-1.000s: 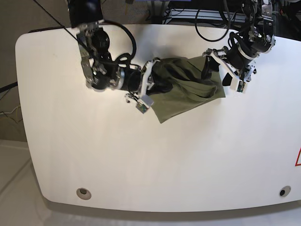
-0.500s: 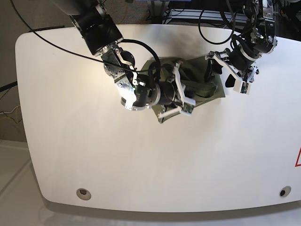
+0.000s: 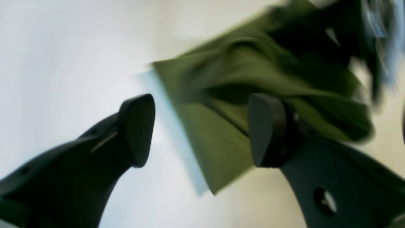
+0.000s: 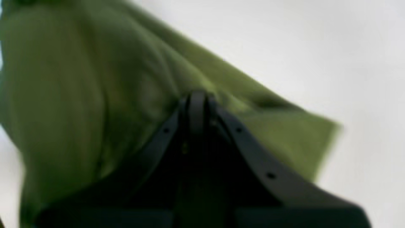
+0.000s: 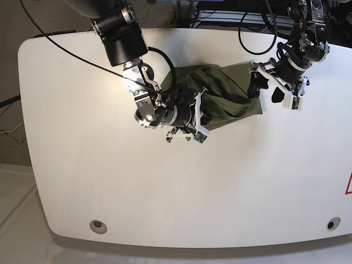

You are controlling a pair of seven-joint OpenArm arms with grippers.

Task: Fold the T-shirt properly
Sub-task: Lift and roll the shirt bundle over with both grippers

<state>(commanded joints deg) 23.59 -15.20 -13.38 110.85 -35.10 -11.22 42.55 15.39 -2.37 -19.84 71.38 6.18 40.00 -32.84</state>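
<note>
Base view: right arm moved over the T-shirt

Base camera showed the right gripper (image 5: 193, 120) carried from the shirt's left edge a second earlier onto its lower middle, cloth bunched under it. The right wrist view had its fingers pressed together on a pinch of the T-shirt (image 5: 228, 96), so a fold looked under way, not finished. The left gripper (image 5: 273, 88) had drifted slightly right, just beside the shirt's right edge; the left wrist view showed its fingers (image 3: 137, 128) wide apart, holding nothing. The shirt lay crumpled on the far middle of the white table (image 5: 165, 198): soft matte olive cotton, deep rolling creases, one flat corner pointing forward.
</note>
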